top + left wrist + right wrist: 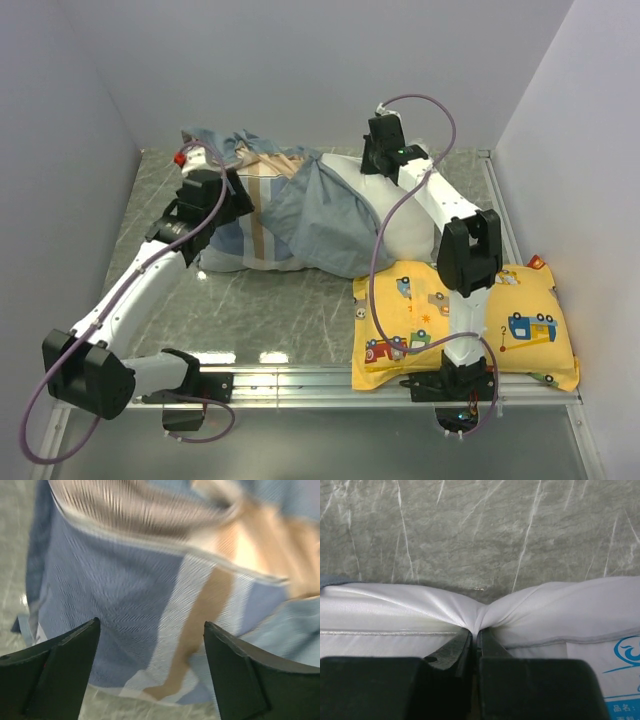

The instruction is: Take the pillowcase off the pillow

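The white pillow [415, 225] lies across the back of the table, its right half bare. The patchwork pillowcase [255, 225] is bunched over its left half, with a blue-grey inside flap [325, 215] folded back over the middle. My right gripper [378, 165] is shut on a pinch of the pillow's far edge [480, 622]. My left gripper [225, 200] is open above the pillowcase [125, 595], its fingers [65, 670] wide apart and holding nothing. The left wrist view is blurred.
A yellow pillow printed with cartoon vehicles [470, 320] lies at the front right, under the right arm. Grey walls close in the left, back and right. A metal rail [300, 385] runs along the front edge. Marble tabletop [280, 305] shows in front of the pillow.
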`<state>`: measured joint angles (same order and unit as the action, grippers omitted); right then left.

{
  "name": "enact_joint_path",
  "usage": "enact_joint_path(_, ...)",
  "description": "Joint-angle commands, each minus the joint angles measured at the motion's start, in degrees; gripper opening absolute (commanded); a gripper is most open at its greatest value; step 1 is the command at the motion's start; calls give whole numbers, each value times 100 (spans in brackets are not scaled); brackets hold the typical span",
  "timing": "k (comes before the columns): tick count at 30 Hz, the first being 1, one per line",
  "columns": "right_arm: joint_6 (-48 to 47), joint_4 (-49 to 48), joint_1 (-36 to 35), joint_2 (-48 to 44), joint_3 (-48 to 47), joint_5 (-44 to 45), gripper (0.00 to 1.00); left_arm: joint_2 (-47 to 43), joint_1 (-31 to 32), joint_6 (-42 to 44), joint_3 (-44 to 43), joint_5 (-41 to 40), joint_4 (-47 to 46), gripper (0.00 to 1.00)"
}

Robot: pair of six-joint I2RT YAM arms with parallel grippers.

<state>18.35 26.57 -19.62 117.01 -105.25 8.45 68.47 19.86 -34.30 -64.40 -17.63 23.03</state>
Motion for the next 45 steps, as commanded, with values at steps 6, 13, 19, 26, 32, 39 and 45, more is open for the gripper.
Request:
enact_joint_path(6,-77,42,37,-521,180,122,4,412,-245,-287,341,602,-967,84)
enact_joint_path(13,-139,270,203,-565,6,412,0,484,-1465,-674,-28,348,-528,1)
enact_joint_path(19,116,560,888,-635,-241,193,0,106,-3047,-806,-205,373,-246,0)
enact_joint_path(26,230,648,1303,-750,-470,-237,0,-9,-3840,-788,-135,1171,-438,1)
enact_joint_path(32,-33,481,723,-671,-514,-54,0,-96,-2975,-376,-90,1799,-800,53)
enact_joint_path(39,20,410,555,-539,-434,-63,0,-475,-503,-216,-214,823,-554,83)
enact_joint_path(45,-7,481,450,-469,-593,-36,0,69,1106,-779,384,884,-1211,88)
